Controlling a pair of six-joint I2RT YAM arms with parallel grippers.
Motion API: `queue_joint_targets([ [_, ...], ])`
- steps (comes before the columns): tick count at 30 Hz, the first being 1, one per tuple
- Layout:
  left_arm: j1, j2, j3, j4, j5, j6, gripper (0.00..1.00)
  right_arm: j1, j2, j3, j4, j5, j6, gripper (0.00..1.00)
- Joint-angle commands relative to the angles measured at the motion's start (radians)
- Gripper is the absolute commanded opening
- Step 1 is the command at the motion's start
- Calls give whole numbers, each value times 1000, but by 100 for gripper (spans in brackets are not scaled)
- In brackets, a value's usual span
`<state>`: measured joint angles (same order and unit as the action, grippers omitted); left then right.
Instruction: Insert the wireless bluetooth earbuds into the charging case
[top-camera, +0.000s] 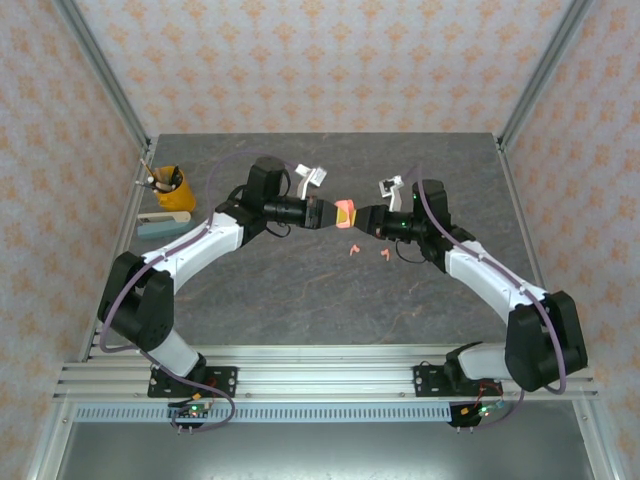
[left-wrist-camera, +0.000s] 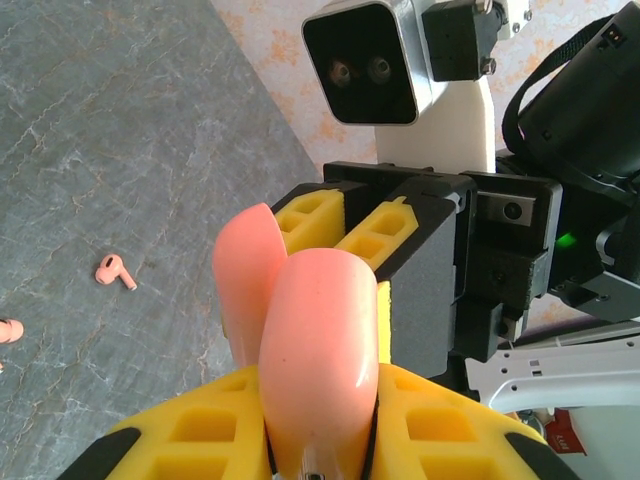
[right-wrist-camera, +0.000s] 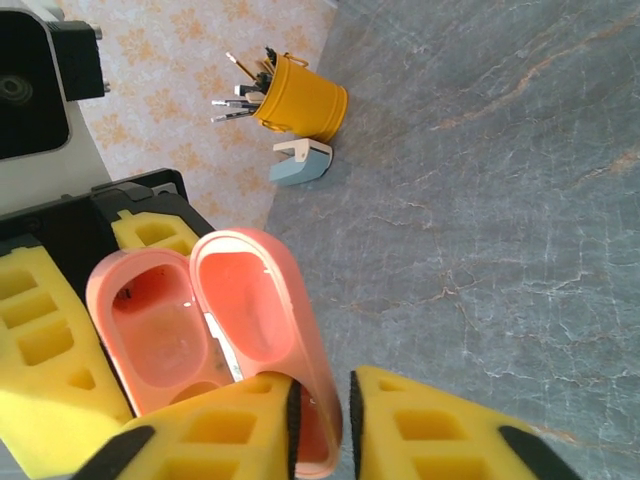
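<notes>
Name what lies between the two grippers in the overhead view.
The open coral-pink charging case: the left gripper clamps its body, the right gripper is closing on its lid rim; the right wrist view shows that best.

The grey table (top-camera: 300, 300) is carrying 2 coral-pink earbuds (top-camera: 349, 250) mid-surface, plus a yellow pen cup (top-camera: 172, 188) and pale-blue stapler (top-camera: 165, 224) far left.

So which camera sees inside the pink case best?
The right wrist view: the open pink charging case shows both hollow halves. The left wrist view shows its outer shell; the top view, a tiny blob.
</notes>
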<state>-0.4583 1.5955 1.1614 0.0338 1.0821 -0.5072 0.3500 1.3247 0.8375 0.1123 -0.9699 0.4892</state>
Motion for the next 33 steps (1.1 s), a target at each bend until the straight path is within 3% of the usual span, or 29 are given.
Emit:
queue_joint_targets([
  [1,-27,11,35,17,33,-2,4,2,15,48,4,-17,-26,17],
  [5,-29,12,31,13,22,-1,13,2,16,68,-29,-12,-42,8],
  [10,-28,14,43,-33,-7,27,31,1,10,91,-92,19,-75,0],
  [19,-10,-1,72,-130,-72,80,73,3,6,161,-276,105,-181,0],
  [23,17,-25,83,-188,-76,120,84,2,12,201,-372,132,-244,0],
  [26,40,-40,121,-292,-70,189,87,3,23,242,-463,149,-316,0],
  [33,62,29,309,-728,-8,490,88,3,97,418,-799,147,-620,0],
])
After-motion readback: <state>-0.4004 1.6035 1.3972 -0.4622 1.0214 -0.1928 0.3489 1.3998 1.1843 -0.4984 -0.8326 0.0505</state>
